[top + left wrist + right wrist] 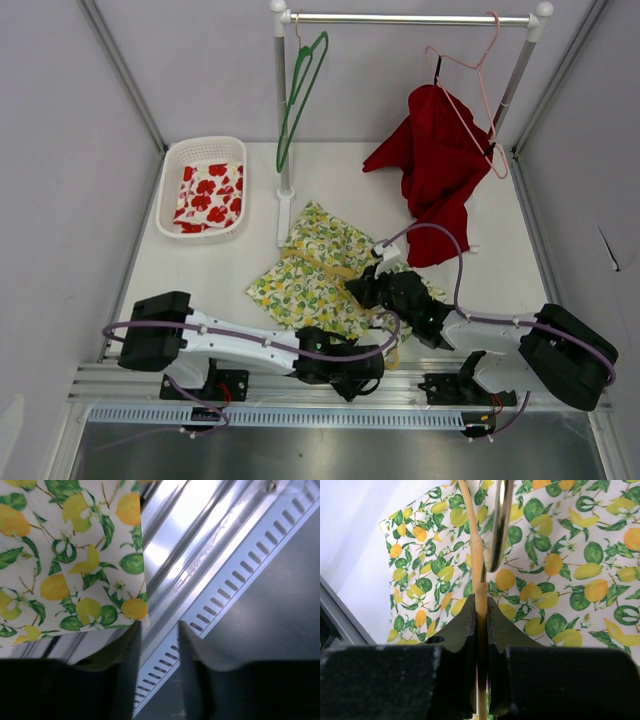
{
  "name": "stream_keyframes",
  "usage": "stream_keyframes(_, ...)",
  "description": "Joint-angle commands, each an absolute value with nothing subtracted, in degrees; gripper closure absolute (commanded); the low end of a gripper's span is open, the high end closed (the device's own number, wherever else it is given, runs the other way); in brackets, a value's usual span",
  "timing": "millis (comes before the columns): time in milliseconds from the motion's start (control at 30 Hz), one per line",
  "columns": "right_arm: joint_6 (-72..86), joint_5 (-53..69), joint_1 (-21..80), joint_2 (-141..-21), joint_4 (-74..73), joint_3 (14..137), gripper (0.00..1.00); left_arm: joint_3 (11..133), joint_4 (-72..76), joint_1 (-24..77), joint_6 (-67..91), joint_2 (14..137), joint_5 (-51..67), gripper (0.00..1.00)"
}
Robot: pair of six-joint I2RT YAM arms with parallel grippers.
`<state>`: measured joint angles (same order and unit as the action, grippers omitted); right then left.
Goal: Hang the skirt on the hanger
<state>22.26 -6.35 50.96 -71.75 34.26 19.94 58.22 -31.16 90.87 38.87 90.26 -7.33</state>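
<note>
Holding hanger [474,555] on skirt [560,580] with right gripper [481,609], clamped; left gripper [157,630] beside skirt hem, parted, empty. Next: pinch hem.

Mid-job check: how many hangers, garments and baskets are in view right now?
Hangers: 3 (green hanger, pink hanger, tan hanger)
Garments: 3 (lemon skirt, red garment, floral cloth)
Baskets: 1 (white basket)
Total: 7
</note>
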Motion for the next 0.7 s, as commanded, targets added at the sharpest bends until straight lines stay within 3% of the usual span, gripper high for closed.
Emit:
stream_keyframes(0, 20.82, -13.97, 51.33, -72.34, 30.85, 16.97, 1.00, 59.24, -32.51, 89.30, 47.43, 83.51, -15.70, 0.59)
stream_keyframes(167, 21.62, -16.61, 51.33, -69.70, 32.08, 15.03, 1.00, 54.50, -35.33, 84.22, 55.27, 69.12, -23.98, 0.67)
stream_keyframes(267, 21.27, -16.08, 51.33, -69.78, 32.61, 15.64, 1.00, 52.30, -40.48, 80.36, 63.08, 64.00, -29.34, 0.61)
stream_keyframes(433, 21.71, -15.47, 51.42, -70.14, 35.15, 15.38, 1.00, 45.18, -40.44, 69.63, 67.93, 58.54, -30.07, 0.86)
stream_keyframes(667, 22.41, -18.10, 52.47, -65.41, 32.70, 13.63, 1.00, 38.94, -30.51, 64.25, 69.96, 65.82, -27.96, 0.96)
